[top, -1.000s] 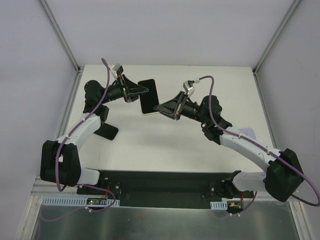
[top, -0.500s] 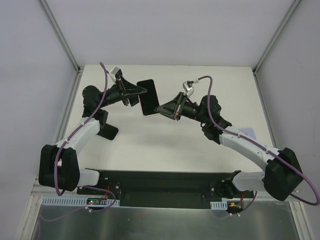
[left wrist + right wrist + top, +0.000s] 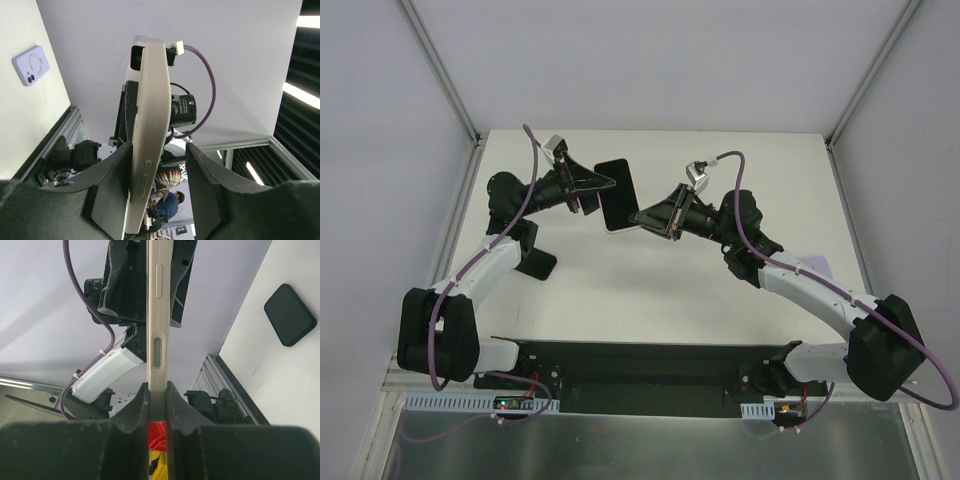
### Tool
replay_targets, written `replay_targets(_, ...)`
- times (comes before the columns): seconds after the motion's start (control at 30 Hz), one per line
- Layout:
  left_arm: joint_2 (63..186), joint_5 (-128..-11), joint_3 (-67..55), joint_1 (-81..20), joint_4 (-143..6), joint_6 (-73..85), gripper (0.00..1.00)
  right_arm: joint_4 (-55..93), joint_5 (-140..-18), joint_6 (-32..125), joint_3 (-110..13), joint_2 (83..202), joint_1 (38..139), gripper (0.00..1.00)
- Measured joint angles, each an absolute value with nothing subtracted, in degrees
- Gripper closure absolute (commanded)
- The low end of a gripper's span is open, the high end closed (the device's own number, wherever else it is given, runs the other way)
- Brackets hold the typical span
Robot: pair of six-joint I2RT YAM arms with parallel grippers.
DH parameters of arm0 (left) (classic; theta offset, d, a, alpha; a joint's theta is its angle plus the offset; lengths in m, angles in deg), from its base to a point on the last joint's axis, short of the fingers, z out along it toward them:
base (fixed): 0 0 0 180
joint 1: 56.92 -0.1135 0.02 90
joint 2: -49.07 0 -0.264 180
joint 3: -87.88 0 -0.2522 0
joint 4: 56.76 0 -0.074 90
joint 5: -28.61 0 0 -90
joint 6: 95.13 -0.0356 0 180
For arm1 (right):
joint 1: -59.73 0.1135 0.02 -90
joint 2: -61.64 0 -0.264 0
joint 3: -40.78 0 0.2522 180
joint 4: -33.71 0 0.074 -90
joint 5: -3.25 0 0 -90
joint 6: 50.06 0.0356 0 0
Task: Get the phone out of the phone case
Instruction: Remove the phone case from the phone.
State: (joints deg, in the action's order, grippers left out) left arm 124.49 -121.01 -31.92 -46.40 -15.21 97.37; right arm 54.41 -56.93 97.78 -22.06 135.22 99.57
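the phone (image 3: 617, 194) hangs over the far middle of the table, its long axis running roughly away from the bases. its pale case (image 3: 150, 125) looks to be still on. the right gripper (image 3: 157, 386) is pressed together on the near end, coming from the right. the left gripper (image 3: 160, 147) straddles the left long edge, spread, with one finger (image 3: 205, 190) standing apart. both arms are about equally near. the white table (image 3: 700, 290) lies beneath, with a black slab (image 3: 533, 262) beside the left arm. the back wall (image 3: 670, 60) stands well off.
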Motion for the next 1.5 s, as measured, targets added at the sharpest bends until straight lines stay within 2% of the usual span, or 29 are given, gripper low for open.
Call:
replay_targets(0.13, 124.5, -121.3, -31.9, -45.7, -17.2, 94.8, 0.64, 54.4, -57.0, 98.3, -22.1, 135.3, 99.4, 0.99)
replay_targets(0.2, 124.4, -121.4, -31.9, -45.6, -18.7, 93.2, 0.79, 54.2, -57.0, 98.9, -22.1, 135.4, 99.3, 0.99)
replay_targets(0.27, 124.3, -121.5, -31.9, -45.6, -21.0, 91.4, 0.89, 53.9, -57.0, 99.4, -22.1, 135.5, 99.3, 0.99)
replay_targets(0.3, 124.3, -121.4, -31.9, -45.6, -22.1, 90.5, 0.99, 53.8, -57.0, 99.7, -22.2, 135.5, 99.3, 0.99)
replay_targets(0.33, 124.3, -121.4, -31.9, -45.7, -22.9, 89.6, 1.0, 53.8, -57.1, 100.2, -22.2, 135.5, 99.2, 0.99)
replay_targets(0.5, 124.0, -121.3, -31.9, -45.7, -25.3, 86.5, 1.0, 52.5, -57.2, 101.4, -22.3, 135.6, 99.2, 0.99)
replay_targets(0.53, 123.9, -121.1, -31.9, -45.7, -25.6, 86.4, 1.0, 52.4, -57.2, 101.5, -22.3, 135.6, 99.2, 0.88)
replay_targets(0.6, 123.6, -120.8, -31.9, -45.6, -26.4, 86.2, 1.0, 52.2, -57.2, 101.9, -22.3, 135.6, 99.2, 0.79)
replay_targets(0.63, 123.5, -120.6, -31.9, -45.6, -26.7, 86.1, 1.0, 52.2, -57.2, 102.3, -22.3, 135.6, 99.1, 0.69)
replay_targets(0.67, 123.4, -120.4, -31.9, -45.6, -26.9, 86.1, 1.0, 52.2, -57.2, 102.7, -22.3, 135.6, 99.1, 0.67)
replay_targets(0.77, 123.3, -120.0, -31.9, -45.6, -27.7, 86.5, 1.0, 52.9, -57.7, 103.6, -22.0, 135.4, 98.2, 0.65)
replay_targets(1.0, 123.3, -119.2, -31.9, -45.6, -28.5, 87.2, 1.0, 52.5, -60.6, 104.4, -19.2, 131.1, 97.3, 0.69)
replay_targets(1.27, 123.2, -117.7, -31.9, -45.6, -29.3, 87.8, 1.0, 52.4, -61.5, 104.9, -19.1, 130.7, 97.5, 0.57)
replay_targets(1.47, 123.1, -116.7, -31.9, -45.6, -29.4, 88.0, 1.0, 52.4, -61.4, 105.1, -19.1, 131.5, 98.5, 0.63)
replay_targets(1.5, 123.1, -116.5, -31.9, -45.6, -29.4, 88.0, 1.0, 52.4, -61.4, 105.1, -19.1, 131.8, 98.7, 0.67)
